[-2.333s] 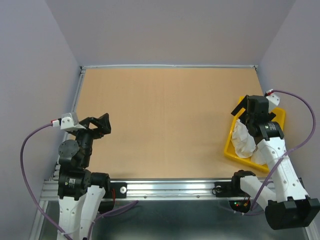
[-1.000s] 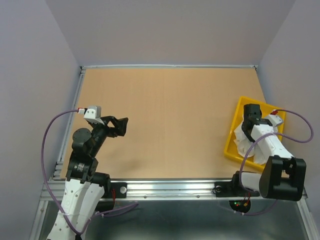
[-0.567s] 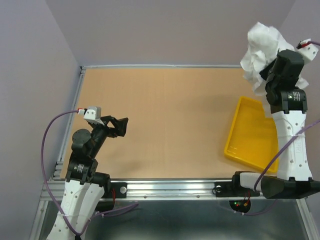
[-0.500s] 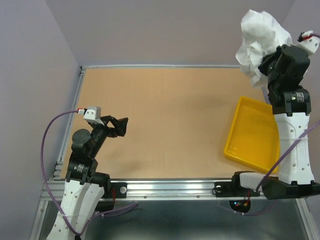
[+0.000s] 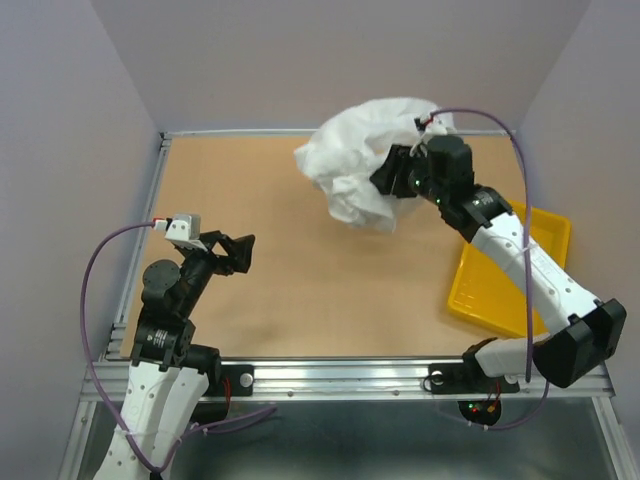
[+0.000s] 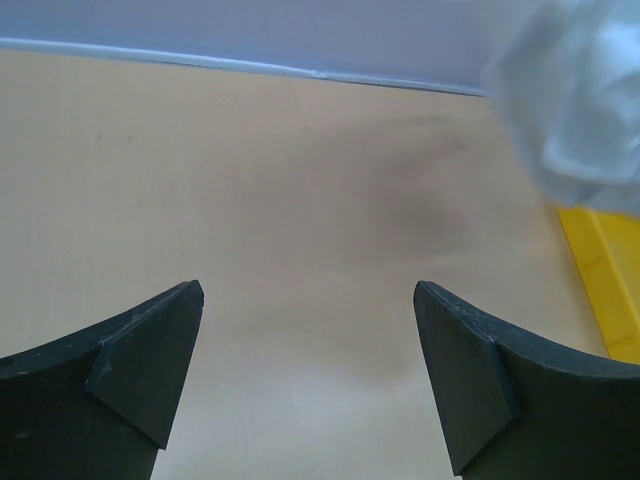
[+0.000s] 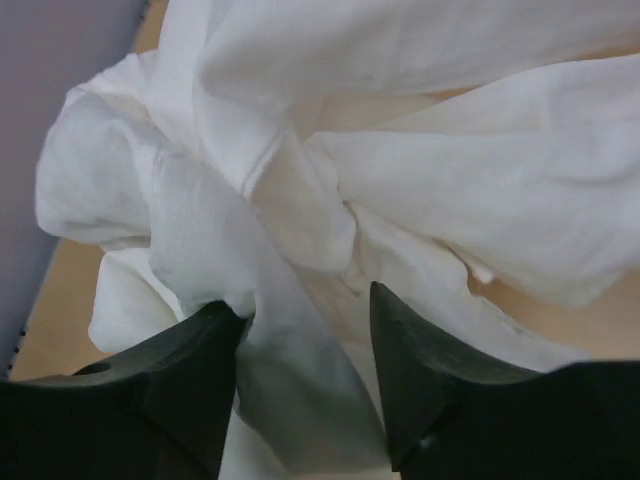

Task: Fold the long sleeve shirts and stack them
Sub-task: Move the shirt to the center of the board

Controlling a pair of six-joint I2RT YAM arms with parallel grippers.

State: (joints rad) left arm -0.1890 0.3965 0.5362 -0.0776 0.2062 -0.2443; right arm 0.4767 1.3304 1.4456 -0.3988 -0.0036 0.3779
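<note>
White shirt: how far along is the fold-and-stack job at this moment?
Done: the white shirt is out of the yellow tray, bunched above the table. In hand: its cloth sits between the fingers of the right gripper; grip or release is unclear. The left gripper is open and empty. Left: spreading, folding, stacking, none begun.

The top camera looked down from above and behind the arm bases and took in the whole table [image 5: 300,270] from well back. The left wrist camera sat low over the table, facing along it past the left fingers [image 6: 130,365] toward the far wall. It caught the shirt [image 6: 585,110] and tray [image 6: 610,280] at its right edge, both also in the top view. The right wrist camera looked past the right fingers [image 7: 170,385], very close on the shirt.
</note>
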